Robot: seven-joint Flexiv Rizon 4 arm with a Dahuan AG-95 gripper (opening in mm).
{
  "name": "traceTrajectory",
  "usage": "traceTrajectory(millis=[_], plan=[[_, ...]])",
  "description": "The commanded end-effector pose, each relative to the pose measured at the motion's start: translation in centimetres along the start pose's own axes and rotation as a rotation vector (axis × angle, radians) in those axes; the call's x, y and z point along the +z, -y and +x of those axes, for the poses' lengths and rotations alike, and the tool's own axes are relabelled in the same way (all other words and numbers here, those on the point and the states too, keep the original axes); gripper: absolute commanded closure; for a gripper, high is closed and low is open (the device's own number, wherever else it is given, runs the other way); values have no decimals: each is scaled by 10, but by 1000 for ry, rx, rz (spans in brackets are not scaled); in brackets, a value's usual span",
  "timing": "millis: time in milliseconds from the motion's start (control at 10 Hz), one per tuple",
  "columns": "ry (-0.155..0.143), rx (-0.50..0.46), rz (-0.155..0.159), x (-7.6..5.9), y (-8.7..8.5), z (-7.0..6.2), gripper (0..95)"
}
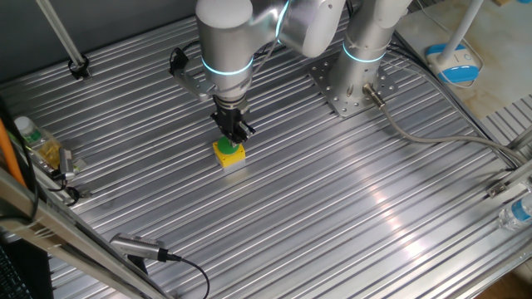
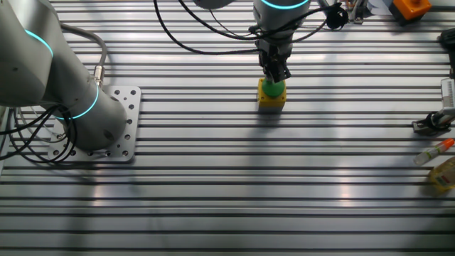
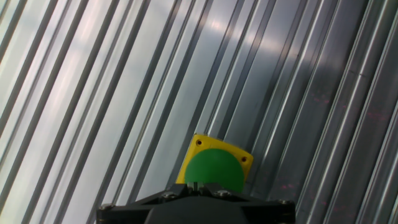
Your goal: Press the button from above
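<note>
The button is a round green cap (image 1: pixel 225 146) on a small yellow box (image 1: pixel 231 157) with a pale base, standing on the ribbed metal table. It also shows in the other fixed view (image 2: pixel 273 89) and in the hand view (image 3: pixel 214 167). My gripper (image 1: pixel 236 134) points straight down over the cap, with its tips at or just touching the cap's top (image 2: pixel 276 75). In the hand view the two fingertips (image 3: pixel 198 185) meet with only a thin seam between them, so the gripper is shut and holds nothing.
A second arm's base plate (image 1: pixel 349 91) stands behind the button and also shows in the other fixed view (image 2: pixel 106 131), with a cable (image 1: pixel 416 137) running from it. A bottle (image 1: pixel 37 143) lies at the table's edge. A black clamp (image 2: pixel 432 121) and an orange object (image 2: pixel 411 7) are there too.
</note>
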State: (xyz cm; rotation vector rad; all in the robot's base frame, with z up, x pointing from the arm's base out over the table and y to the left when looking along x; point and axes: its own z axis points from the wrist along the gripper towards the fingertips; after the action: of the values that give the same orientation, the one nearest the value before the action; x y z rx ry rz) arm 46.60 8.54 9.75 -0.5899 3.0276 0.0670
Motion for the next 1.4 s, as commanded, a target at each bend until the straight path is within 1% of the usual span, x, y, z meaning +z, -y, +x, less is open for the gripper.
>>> traceTrajectory(millis=[100, 400, 600, 900, 1100, 1400], plan=[[2, 0, 0, 0, 0, 1, 950], [4, 0, 0, 3, 0, 1, 950], [7, 0, 1, 8, 0, 1, 950], [9, 4, -5, 8, 0, 1, 950], [12, 5, -13, 6, 1, 1, 950], [10, -2, -14, -2, 2, 3, 950]])
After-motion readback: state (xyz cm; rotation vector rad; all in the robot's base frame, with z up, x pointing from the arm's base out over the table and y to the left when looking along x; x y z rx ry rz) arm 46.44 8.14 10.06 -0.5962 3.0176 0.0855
